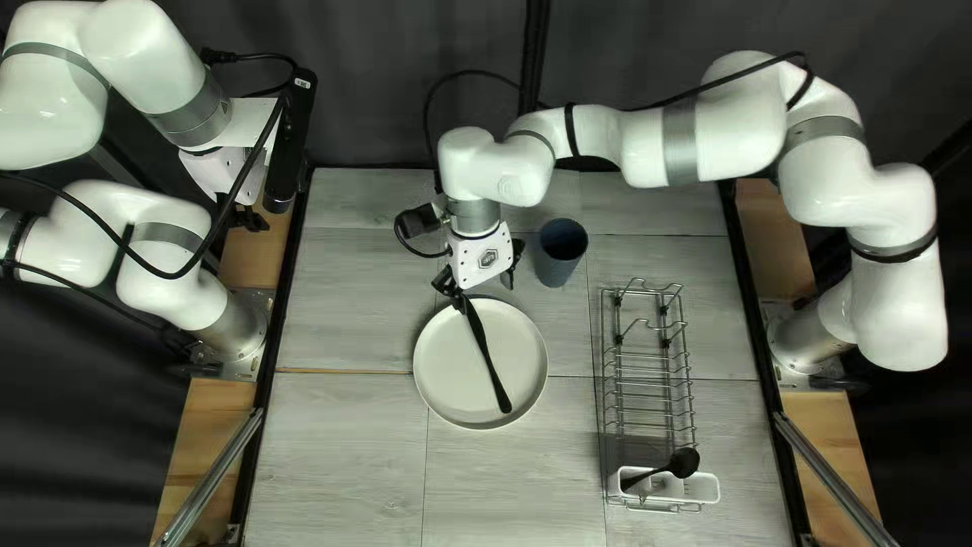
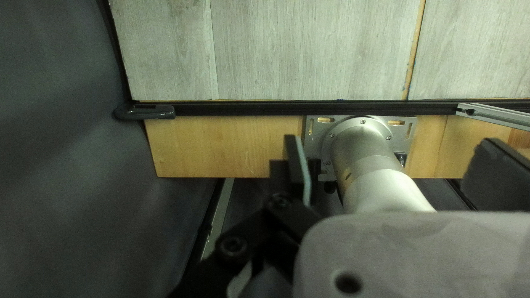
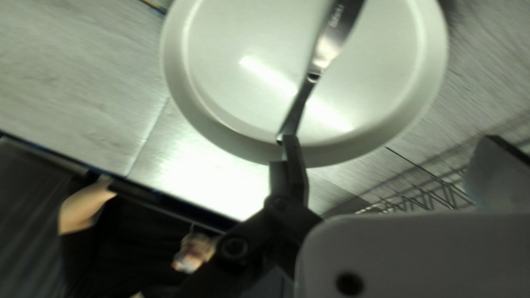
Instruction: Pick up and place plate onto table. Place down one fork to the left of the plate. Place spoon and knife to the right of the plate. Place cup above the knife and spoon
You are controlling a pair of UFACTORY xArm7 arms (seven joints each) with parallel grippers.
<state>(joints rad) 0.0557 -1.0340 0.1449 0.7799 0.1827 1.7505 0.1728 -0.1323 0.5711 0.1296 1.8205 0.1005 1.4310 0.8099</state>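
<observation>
The plate (image 3: 243, 105) occupies the upper center of the frame, on the table (image 3: 83, 83). The knife (image 3: 326, 52) crosses it from the upper edge to the center; its near end adjoins one fingertip of the right gripper (image 1: 484, 293), contact indeterminate. The fingers (image 3: 295, 165) stand apart, at center and right. Wire rack (image 3: 428, 198): lower right. Person (image 3: 110, 248), blurred, dark clothing: lower left, beyond the table edge.

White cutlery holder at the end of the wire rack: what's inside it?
A black spoon leans in the white holder, its bowl sticking out past the rim. The lower end of its handle and the holder's floor are hidden from view.
</observation>
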